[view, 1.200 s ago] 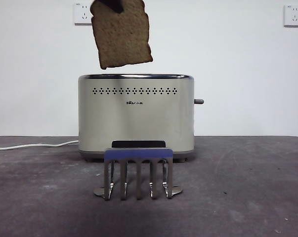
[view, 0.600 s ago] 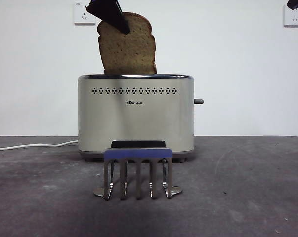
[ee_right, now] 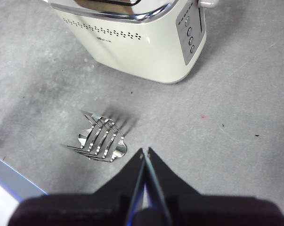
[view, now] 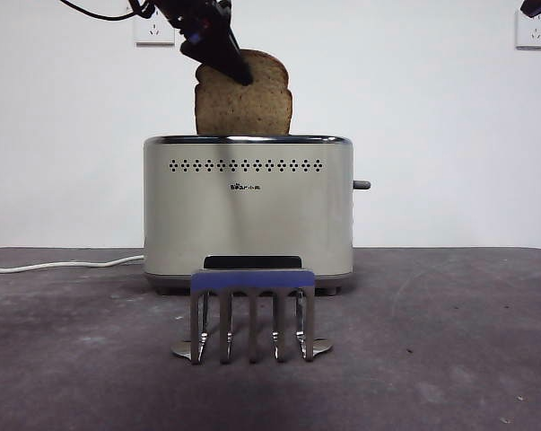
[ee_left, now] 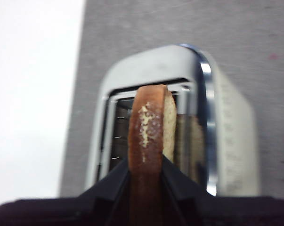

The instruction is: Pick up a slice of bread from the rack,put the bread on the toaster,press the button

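The slice of bread [view: 245, 103] stands upright with its lower edge sunk into the top slot of the cream toaster [view: 248, 215]. My left gripper [view: 234, 67] comes from the upper left and is shut on the slice's upper left corner. In the left wrist view the jaws [ee_left: 146, 174] clamp the brown crust of the bread [ee_left: 149, 127] over the toaster's slot [ee_left: 118, 136]. The metal rack [view: 252, 310] stands empty in front of the toaster. The button [view: 362, 185] sticks out of the toaster's right end. My right gripper [ee_right: 145, 153] is shut and empty, high above the rack [ee_right: 101, 139] and toaster [ee_right: 132, 42].
A white cable [view: 59, 264] runs along the table to the left of the toaster. Two white wall sockets [view: 532, 29] are on the back wall. The right arm shows only as a black tip [view: 536, 6] at the top right corner.
The left gripper has lowered the bread and shifted it right; the slice went from hanging tilted above the toaster to standing upright with its bottom in the slot.
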Tool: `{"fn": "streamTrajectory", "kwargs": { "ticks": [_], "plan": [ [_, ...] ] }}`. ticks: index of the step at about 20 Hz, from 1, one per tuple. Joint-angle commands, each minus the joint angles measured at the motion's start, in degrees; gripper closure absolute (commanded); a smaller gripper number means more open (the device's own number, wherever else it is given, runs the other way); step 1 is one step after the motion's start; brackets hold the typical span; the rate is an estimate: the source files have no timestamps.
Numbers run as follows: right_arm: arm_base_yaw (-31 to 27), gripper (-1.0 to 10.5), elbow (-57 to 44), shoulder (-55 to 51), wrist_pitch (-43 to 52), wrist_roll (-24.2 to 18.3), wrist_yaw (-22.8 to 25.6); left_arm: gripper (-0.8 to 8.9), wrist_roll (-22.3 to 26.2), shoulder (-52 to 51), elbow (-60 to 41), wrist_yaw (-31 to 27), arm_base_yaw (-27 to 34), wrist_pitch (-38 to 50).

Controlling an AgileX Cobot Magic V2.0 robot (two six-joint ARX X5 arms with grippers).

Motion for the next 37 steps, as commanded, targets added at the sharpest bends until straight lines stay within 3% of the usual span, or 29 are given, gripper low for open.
{"fn": "streamTrajectory", "kwargs": {
  "ticks": [1,4,5,8,15,18,23,26,29,37],
  "plan": [
    [0.11,9.6,0.02,0.15,0.39,-0.74,0.09,7.99,-3.34,2.4,-0.81,-1.33,0.31,2.62],
    [0.11,9.6,0.02,0.17,1.01,-0.81,0.11,5.32,-5.22,2.4,-0.81,-2.1,0.9,2.69],
    [0.11,9.6,0.02,0.35,1.4,-0.81,0.09,5.1,-5.81,2.43,-0.81,-1.95,0.9,2.69],
    [0.11,9.6,0.02,1.14,2.8,-0.81,0.11,4.94,-6.97,2.4,-0.81,-1.77,0.72,4.55],
    [0.11,9.6,0.02,7.02,11.08,-0.04,-0.09,4.94,-14.67,0.83,-0.63,-3.34,0.02,8.98],
    [0.11,9.6,0.02,10.95,19.85,4.17,-0.31,4.94,-20.06,-2.8,0.39,-5.68,0.0,7.39],
    [0.09,9.6,0.02,19.96,36.09,12.59,-7.21,4.95,-37.57,-12.92,2.19,-4.87,0.02,-1.4],
    [0.11,9.6,0.04,26.88,46.23,19.06,-7.85,4.95,-43.98,-19.58,2.19,-4.74,0.0,-8.28],
    [0.09,9.6,2.34,34.84,53.02,24.57,-12.07,4.95,-46.4,-25.4,2.19,-4.61,-0.17,-15.32],
    [0.92,9.6,12.81,47.82,53.05,25.18,-12.0,4.95,-48.41,-31.23,2.19,-0.26,-0.24,-22.86]
  ]
}}
